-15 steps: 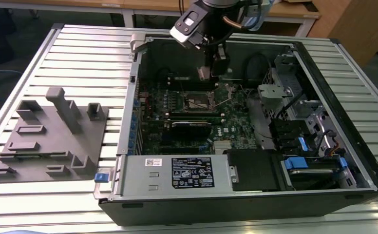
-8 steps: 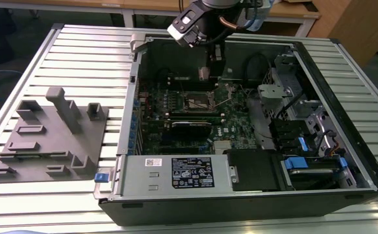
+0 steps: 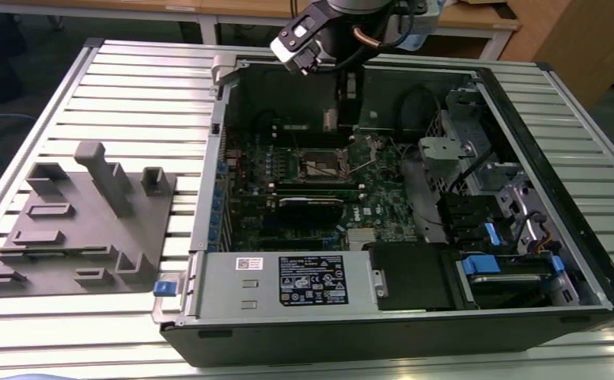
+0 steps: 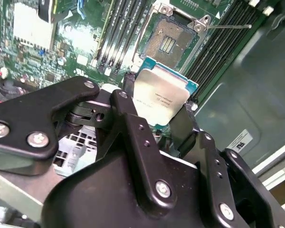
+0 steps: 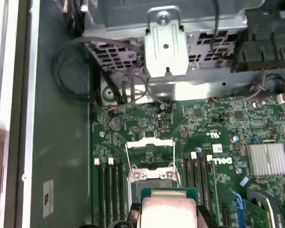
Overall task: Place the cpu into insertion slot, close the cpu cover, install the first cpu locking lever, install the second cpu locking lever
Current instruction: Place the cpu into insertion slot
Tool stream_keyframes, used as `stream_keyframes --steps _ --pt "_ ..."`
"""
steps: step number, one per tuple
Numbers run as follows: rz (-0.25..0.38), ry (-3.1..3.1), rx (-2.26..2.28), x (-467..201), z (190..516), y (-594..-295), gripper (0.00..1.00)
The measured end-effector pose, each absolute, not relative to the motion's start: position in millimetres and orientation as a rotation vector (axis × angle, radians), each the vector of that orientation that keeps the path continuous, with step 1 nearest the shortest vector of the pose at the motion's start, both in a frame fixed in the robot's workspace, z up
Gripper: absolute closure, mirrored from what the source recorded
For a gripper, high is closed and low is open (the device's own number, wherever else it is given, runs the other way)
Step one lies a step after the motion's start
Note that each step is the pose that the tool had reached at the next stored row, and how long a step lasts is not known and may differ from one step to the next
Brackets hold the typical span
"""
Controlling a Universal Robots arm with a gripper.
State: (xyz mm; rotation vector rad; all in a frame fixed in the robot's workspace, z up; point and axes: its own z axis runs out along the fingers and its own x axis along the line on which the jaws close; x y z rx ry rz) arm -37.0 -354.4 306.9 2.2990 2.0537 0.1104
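My gripper (image 4: 160,99) is shut on the cpu (image 4: 164,95), a flat silver-topped square chip with a green edge, held between two black fingers (image 4: 128,102). In the first wrist view the cpu (image 5: 167,211) hangs above the motherboard, just short of the insertion slot (image 5: 149,154). The insertion slot (image 4: 168,42) lies uncovered, its gold contact field showing. The cpu cover (image 4: 151,29) is a thin metal frame at the slot's edge; how far it is raised I cannot tell. Two thin wire levers (image 5: 176,164) stand loose beside the slot. In the exterior view the gripper (image 3: 331,119) hangs inside the open case above the slot (image 3: 323,162).
Long black memory slots (image 5: 109,190) flank the socket on both sides. A finned heatsink (image 5: 268,159) sits on the board, and a metal drive cage (image 5: 165,45) with cables lies beyond. The case walls (image 3: 210,158) enclose the board. A grey fixture plate (image 3: 85,226) lies on the table at the exterior view's left.
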Motion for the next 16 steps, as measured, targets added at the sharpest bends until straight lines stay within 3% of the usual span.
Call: stream_keyframes --steps 16 --pt "0.114 2.143 2.219 -37.3 296.7 -354.6 0.46"
